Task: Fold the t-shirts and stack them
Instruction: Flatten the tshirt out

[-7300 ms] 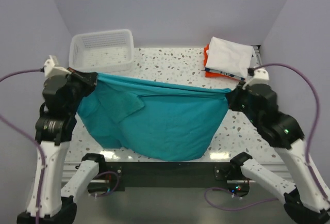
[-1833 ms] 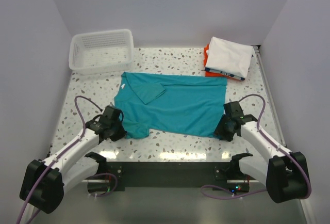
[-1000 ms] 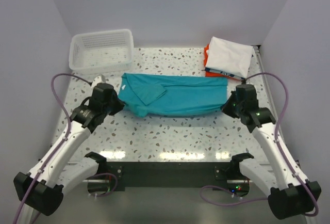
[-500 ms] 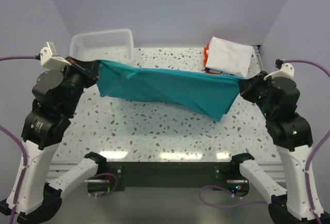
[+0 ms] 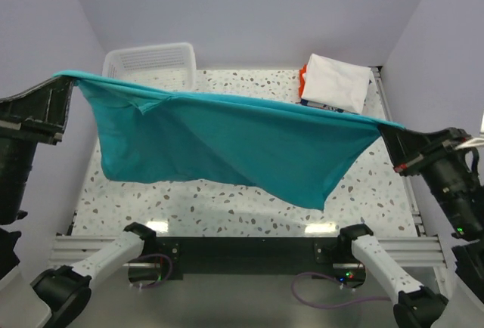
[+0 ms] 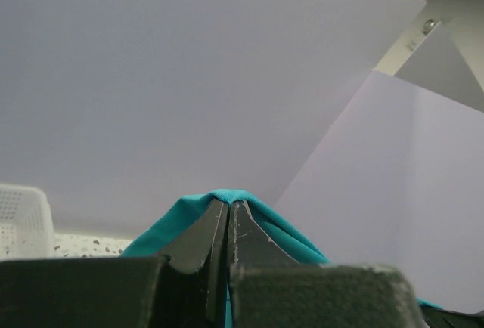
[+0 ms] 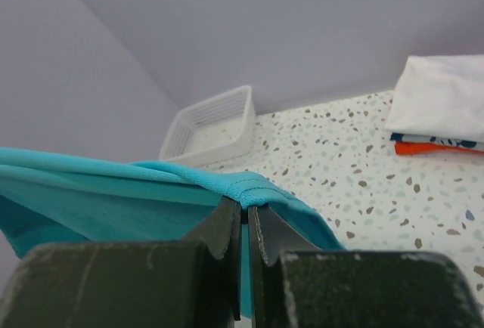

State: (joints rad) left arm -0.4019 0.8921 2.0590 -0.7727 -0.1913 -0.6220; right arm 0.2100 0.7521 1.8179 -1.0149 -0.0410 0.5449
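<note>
Count, far left: one white slatted plastic basket (image 5: pixel 147 47) is sitting in the far left corner of the grey speckled tabletop (image 5: pixel 249 86).
Count, middle: one plain teal short-sleeved t-shirt (image 5: pixel 227 143) is hanging in the air, spread wide between the two arms.
Count, far right: three folded t-shirts are lying in one pile. A white folded t-shirt (image 5: pixel 336 82) is on top, an orange folded t-shirt (image 5: pixel 302 80) is peeking out at the pile's left edge, and a dark-edged folded t-shirt (image 5: pixel 324 106) is showing along its near edge.
Count, grippers: two black two-finger grippers are working, one at each side.
Left gripper jaws: the left gripper (image 6: pixel 228 215) is pinching its jaws together on the teal cloth, which is peaking up over the fingertips in the left wrist view.
Right gripper jaws: the right gripper (image 7: pixel 243 215) is pressing its jaws together on a stitched hem of the same shirt, which is wrapping over the fingertips.
Teal shirt against the jaws: its top edge is running taut from the left jaws, high at the left, to the right jaws at the right. The body is draping down below that line toward the near side, and its lowest corner is dangling nearer the right jaws.
Contact with the tabletop: the views are not showing whether the dangling corner is touching.
Pile against the jaws: the folded pile is lying well apart from both jaws, on the far side of the stretched edge.
</note>
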